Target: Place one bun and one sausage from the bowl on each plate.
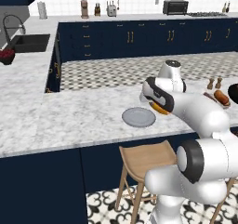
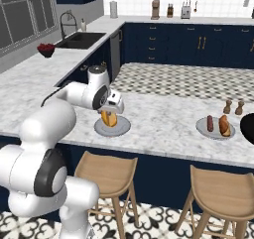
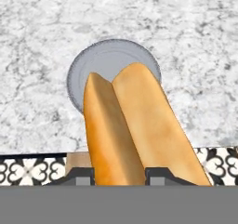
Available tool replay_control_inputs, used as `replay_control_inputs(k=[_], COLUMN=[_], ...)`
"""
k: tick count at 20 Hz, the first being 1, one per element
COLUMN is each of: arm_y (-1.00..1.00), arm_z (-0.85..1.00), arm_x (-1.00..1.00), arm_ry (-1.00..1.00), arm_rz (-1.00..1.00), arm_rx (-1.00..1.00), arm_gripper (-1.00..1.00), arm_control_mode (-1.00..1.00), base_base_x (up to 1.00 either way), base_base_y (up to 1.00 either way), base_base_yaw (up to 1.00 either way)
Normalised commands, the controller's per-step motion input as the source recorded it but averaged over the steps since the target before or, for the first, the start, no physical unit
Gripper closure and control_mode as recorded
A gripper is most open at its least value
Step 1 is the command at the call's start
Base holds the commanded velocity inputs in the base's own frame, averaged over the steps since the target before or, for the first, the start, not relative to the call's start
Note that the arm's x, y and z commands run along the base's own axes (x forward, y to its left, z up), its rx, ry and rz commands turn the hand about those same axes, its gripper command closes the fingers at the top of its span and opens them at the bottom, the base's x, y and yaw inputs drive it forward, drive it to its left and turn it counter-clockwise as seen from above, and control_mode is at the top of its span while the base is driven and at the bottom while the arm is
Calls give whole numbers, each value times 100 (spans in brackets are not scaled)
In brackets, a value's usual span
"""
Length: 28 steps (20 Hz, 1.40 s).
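Note:
My gripper (image 3: 121, 176) is shut on a golden split bun (image 3: 135, 125), which hangs just above an empty grey plate (image 3: 111, 60) near the counter's front edge. From the base cameras the bun (image 2: 109, 119) hovers over that plate (image 2: 112, 128), with the gripper (image 1: 157, 107) above the plate. A second plate (image 2: 215, 129) further right carries a sausage (image 2: 210, 123) and a bun (image 2: 224, 125). The black bowl (image 2: 248, 129) is cut off by the right edge, and its contents are hidden.
Two small shakers (image 2: 233, 106) stand behind the second plate. Wooden stools (image 2: 106, 171) sit under the counter's front edge. A sink (image 2: 79, 38) and a bowl of red fruit (image 2: 45, 49) are far off on the left counter.

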Motion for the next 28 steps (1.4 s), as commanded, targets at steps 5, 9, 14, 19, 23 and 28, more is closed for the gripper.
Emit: replay_control_inputs(k=[5,9,14,19,23,28], arm_y=[0,0,-4,-1,0,0], arm_z=[-26,-47,-63,-48,-44,-30], arm_x=[91,100,72,47,31,6], arm_ry=[1,6,13,9,7,5], arm_rz=[0,0,0,0,0,0], arm_rx=[0,1,5,0,0,0], arm_gripper=[100,100,100,100,100,100], arm_control_mode=[-100,-100,-100,-100,-100,-100], base_base_x=[0,0,0,0,0,0], base_base_y=[0,0,0,0,0,0], base_base_yaw=[0,0,0,0,0,0])
